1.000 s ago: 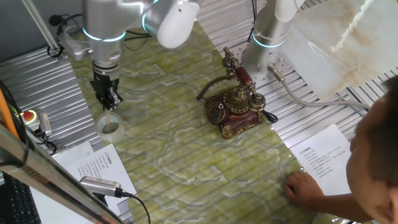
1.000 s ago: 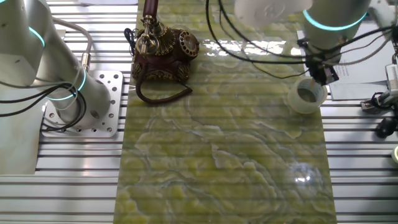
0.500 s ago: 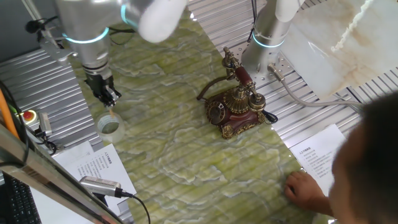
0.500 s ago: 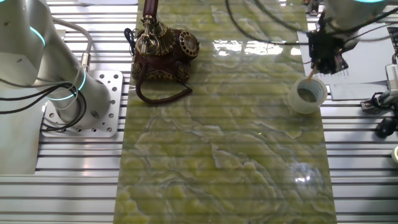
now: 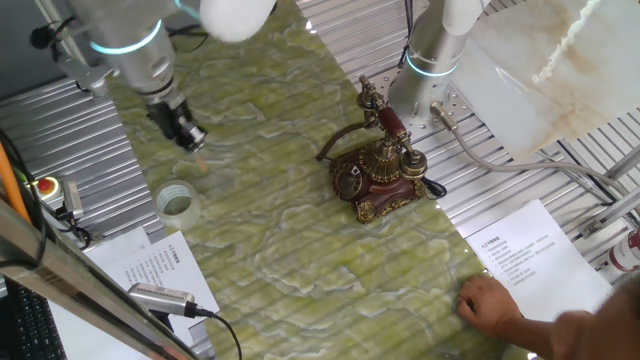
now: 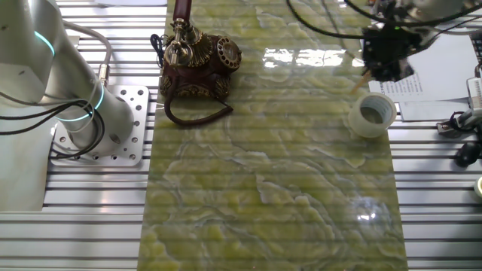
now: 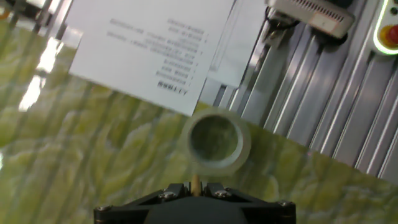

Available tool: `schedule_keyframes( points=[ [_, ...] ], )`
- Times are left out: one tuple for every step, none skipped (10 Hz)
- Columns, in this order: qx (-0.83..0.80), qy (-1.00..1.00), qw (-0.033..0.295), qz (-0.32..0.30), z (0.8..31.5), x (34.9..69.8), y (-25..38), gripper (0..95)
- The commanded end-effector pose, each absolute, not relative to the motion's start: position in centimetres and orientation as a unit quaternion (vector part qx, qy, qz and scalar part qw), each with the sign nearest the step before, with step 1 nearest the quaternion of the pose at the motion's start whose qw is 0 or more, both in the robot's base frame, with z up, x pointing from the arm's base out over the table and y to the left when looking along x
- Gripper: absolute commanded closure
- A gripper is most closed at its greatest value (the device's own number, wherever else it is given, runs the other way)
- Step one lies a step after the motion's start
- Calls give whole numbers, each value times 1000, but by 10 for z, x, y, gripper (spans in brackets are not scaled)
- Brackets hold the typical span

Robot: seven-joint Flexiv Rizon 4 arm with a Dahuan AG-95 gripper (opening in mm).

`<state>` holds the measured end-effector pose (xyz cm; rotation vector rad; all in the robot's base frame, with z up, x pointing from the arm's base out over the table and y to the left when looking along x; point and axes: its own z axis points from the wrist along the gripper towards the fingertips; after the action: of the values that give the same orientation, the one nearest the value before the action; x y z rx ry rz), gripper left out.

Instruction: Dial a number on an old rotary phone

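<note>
The old rotary phone [image 5: 378, 172] stands on the green marbled mat, dark red with brass trim, its dial facing front-left and its handset cradled; it also shows in the other fixed view [image 6: 197, 59]. My gripper [image 5: 190, 138] hangs far left of the phone, tilted, shut on a thin wooden stick [image 7: 196, 184] that juts from between the fingers. In the other fixed view the gripper [image 6: 380, 68] is just above and beyond a roll of clear tape. The tape roll lies ahead of the stick tip in the hand view, apart from it.
A second arm's base [image 5: 425, 75] stands behind the phone. Printed sheets [image 5: 150, 268] lie by the mat's left corner and another sheet [image 5: 520, 250] at the right. A person's hand [image 5: 490, 300] rests at the front right. A red button box [image 5: 48, 190] sits far left.
My gripper has lifted the stick away from above the tape roll, risen and tilted, and shifted a little toward the middle of the mat. The person has leaned back, head out of view.
</note>
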<state>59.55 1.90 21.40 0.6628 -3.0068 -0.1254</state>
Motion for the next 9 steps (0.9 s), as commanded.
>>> schedule_keyframes(
  points=[
    [206, -975, 61, -52, 222, 577, 26, 950],
    [200, -976, 70, -55, 221, 575, 32, 950],
    [194, -976, 75, -59, 218, 572, 39, 950],
    [187, -977, 79, -66, 214, 568, 46, 950],
    [178, -977, 89, -76, 210, 563, 53, 950],
    [173, -976, 100, -83, 204, 556, 58, 950],
    [167, -976, 111, -89, 200, 548, 63, 950],
    [162, -974, 131, -93, 196, 537, 70, 950],
    [162, -972, 144, -95, 195, 529, 75, 950]
  ],
)
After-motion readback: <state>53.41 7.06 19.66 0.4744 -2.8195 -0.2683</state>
